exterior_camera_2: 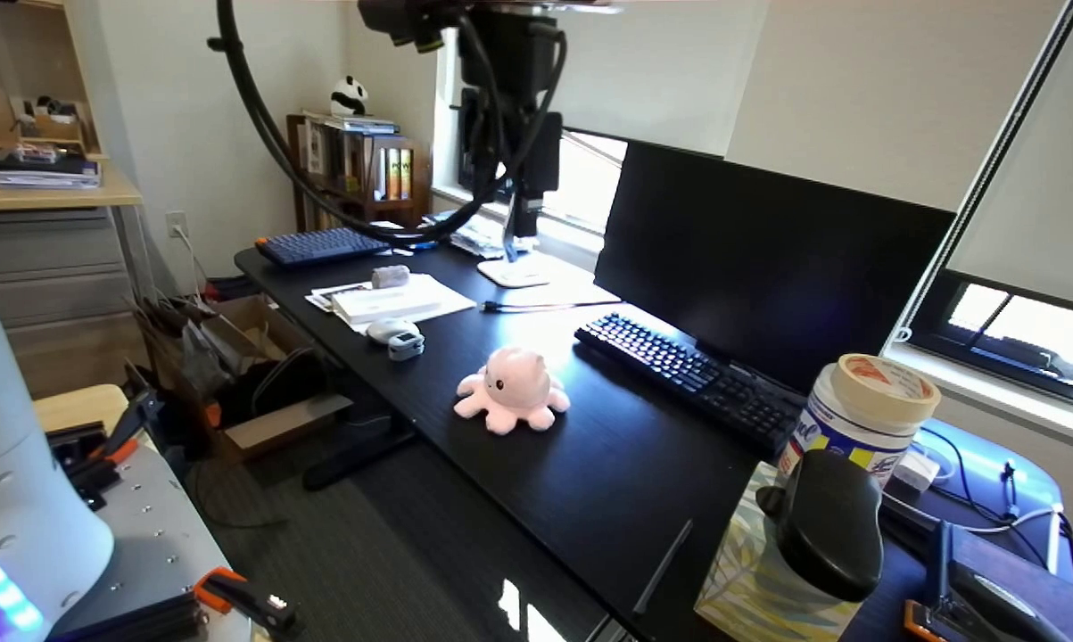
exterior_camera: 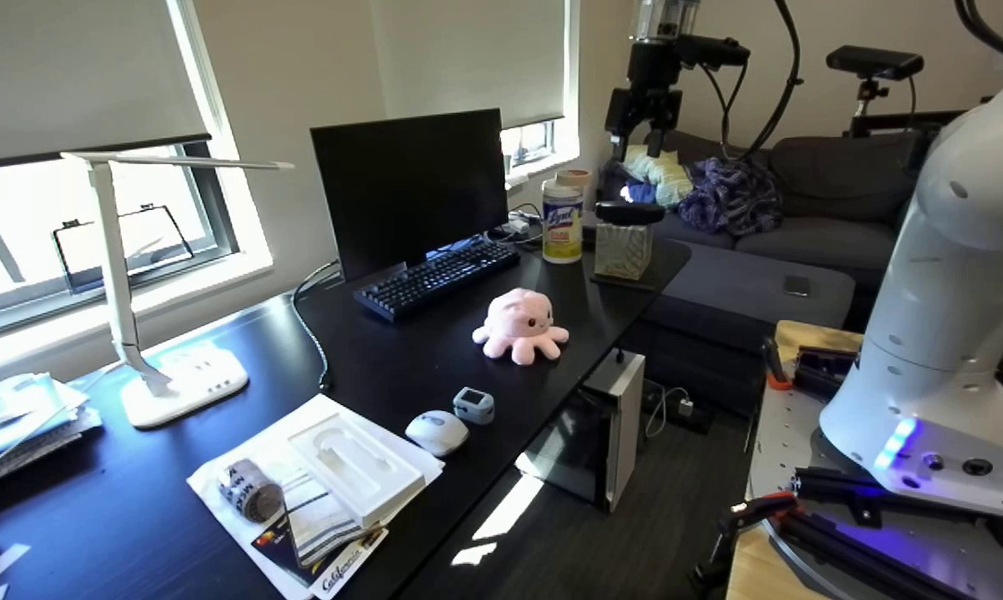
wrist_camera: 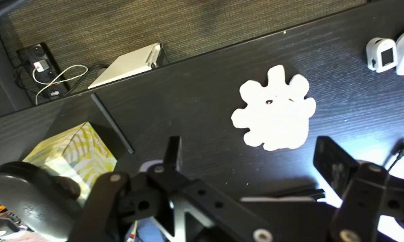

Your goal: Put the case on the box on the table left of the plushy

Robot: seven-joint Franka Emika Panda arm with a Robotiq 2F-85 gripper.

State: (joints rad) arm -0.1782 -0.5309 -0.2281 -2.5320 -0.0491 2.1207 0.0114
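The black rounded case lies on top of the small yellow-patterned cardboard box. The case and box also show in an exterior view, at the near end of the glossy black table. The pink octopus plushy sits on the table; it looks white in the wrist view. My gripper is open and empty, high above the table. In the wrist view, the fingers are wide apart, with the case and box off to the left.
A wipes canister with a tape roll on it stands beside the box. The monitor and keyboard are behind the plushy. A mouse and small gadget lie nearby. A dark rod lies by the box.
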